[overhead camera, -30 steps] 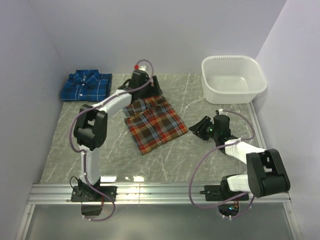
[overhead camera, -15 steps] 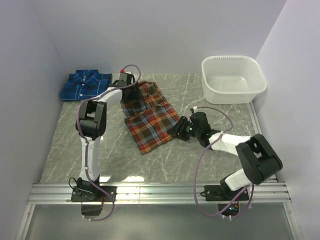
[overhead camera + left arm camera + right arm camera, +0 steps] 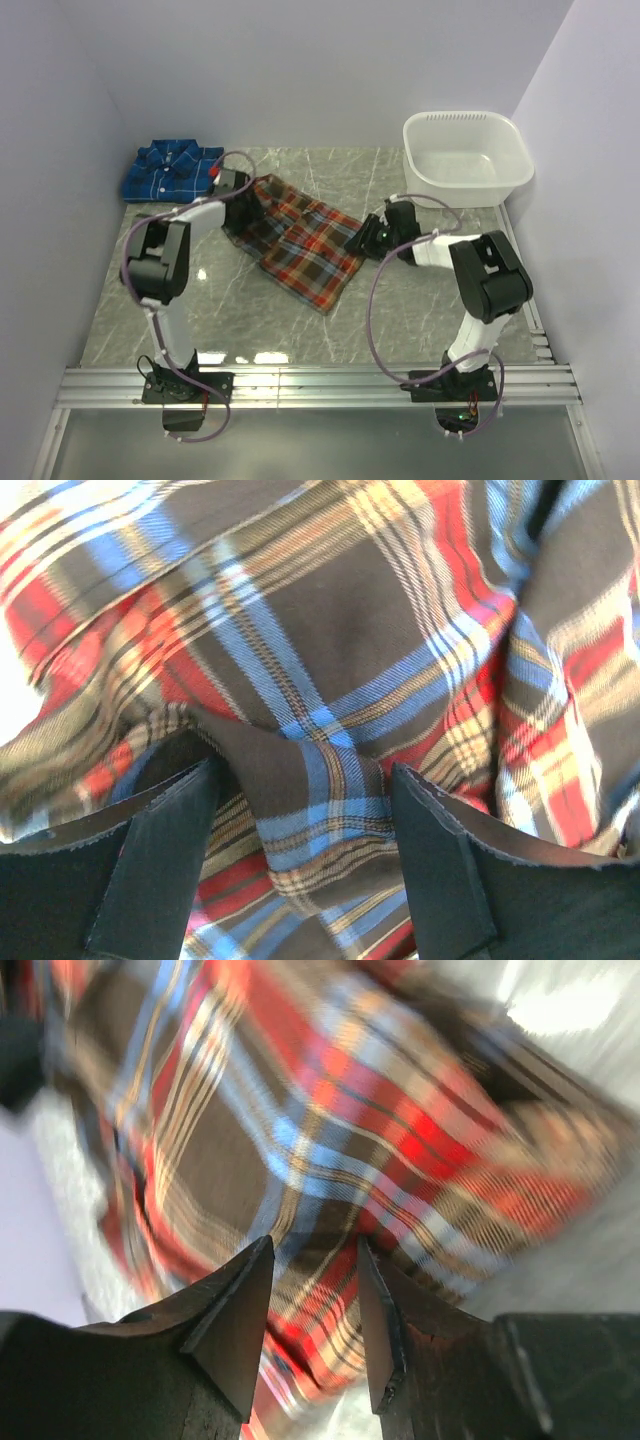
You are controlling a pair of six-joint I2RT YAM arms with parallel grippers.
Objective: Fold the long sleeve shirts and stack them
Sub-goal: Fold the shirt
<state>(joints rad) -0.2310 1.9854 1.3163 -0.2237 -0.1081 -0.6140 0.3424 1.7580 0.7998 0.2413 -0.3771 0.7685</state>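
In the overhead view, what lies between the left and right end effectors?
The red-orange plaid shirt fills the stretch between the left end effector and the right end effector. Nothing else lies there. The top external view shows this.

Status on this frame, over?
Left gripper open, straddling a fold of the red shirt. Right gripper open at its opposite edge. Blue shirt folded, far left. Tub well clear.

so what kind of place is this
Most likely a robotics lab test cell: a left arm and right arm bolted to a metal rail at the table edge, plain walls boxing the table in, and only props laid out: a red shirt, a blue shirt, a white tub.
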